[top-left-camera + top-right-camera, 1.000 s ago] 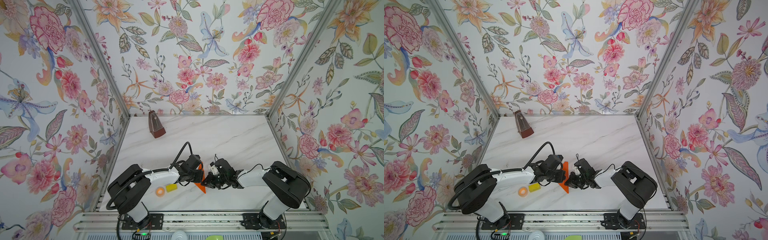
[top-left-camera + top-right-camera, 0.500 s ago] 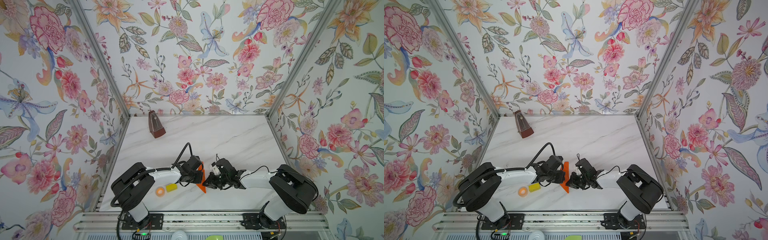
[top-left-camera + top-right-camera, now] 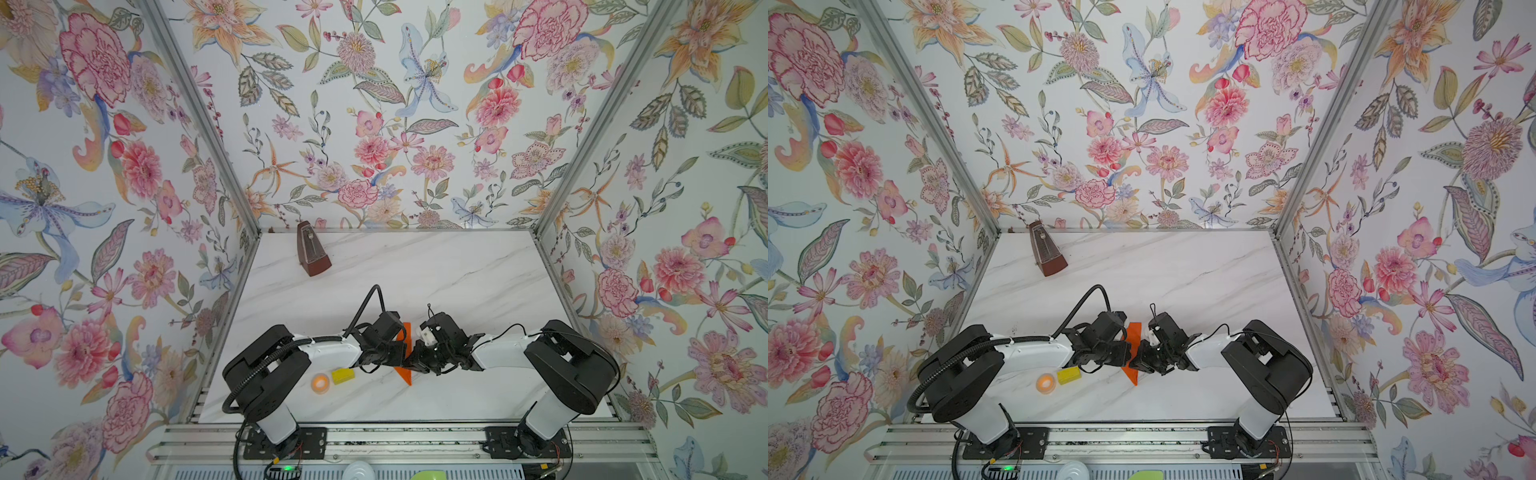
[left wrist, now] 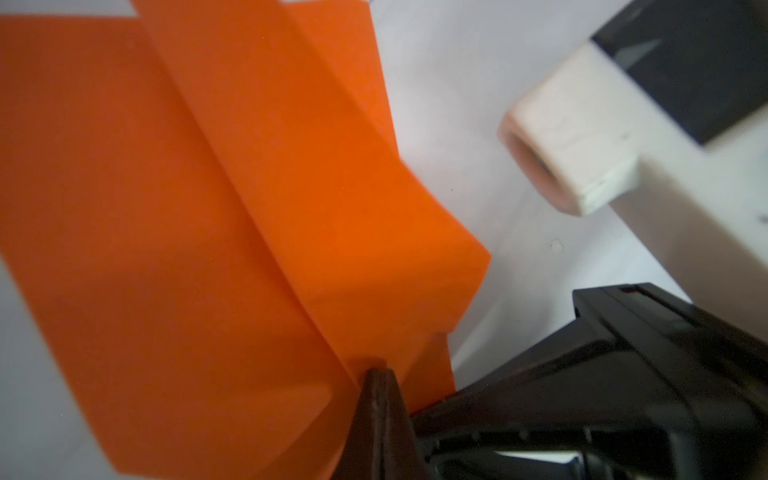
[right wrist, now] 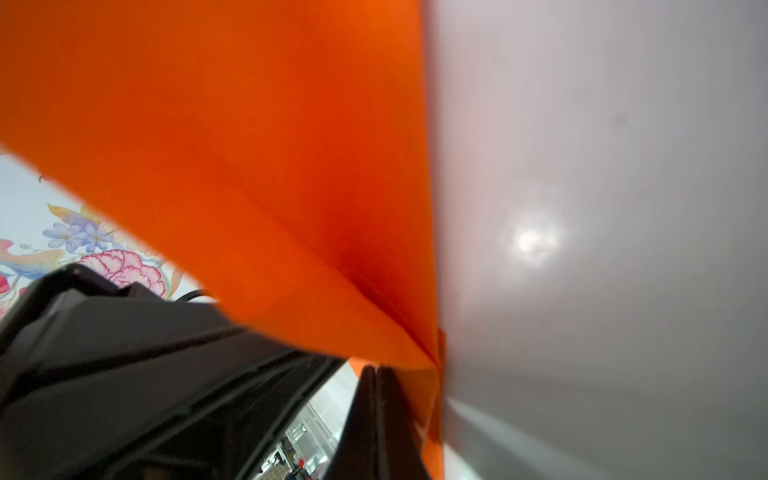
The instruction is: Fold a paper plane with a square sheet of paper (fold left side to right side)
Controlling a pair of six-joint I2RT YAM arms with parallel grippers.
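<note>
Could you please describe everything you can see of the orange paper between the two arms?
The orange paper is thin, plain, bright and matte, folded into a narrow pointed shape with straight creases and overlapping layers. In both top views it sits near the front of the marble table, tip toward the near edge, partly covered from above. The shut left fingers and shut right fingers meet it from opposite sides; whether they pinch it cannot be told.

White arm links [image 3: 332, 351], bulky black joints [image 3: 266, 365], looping black cable [image 3: 365, 303]
</note>
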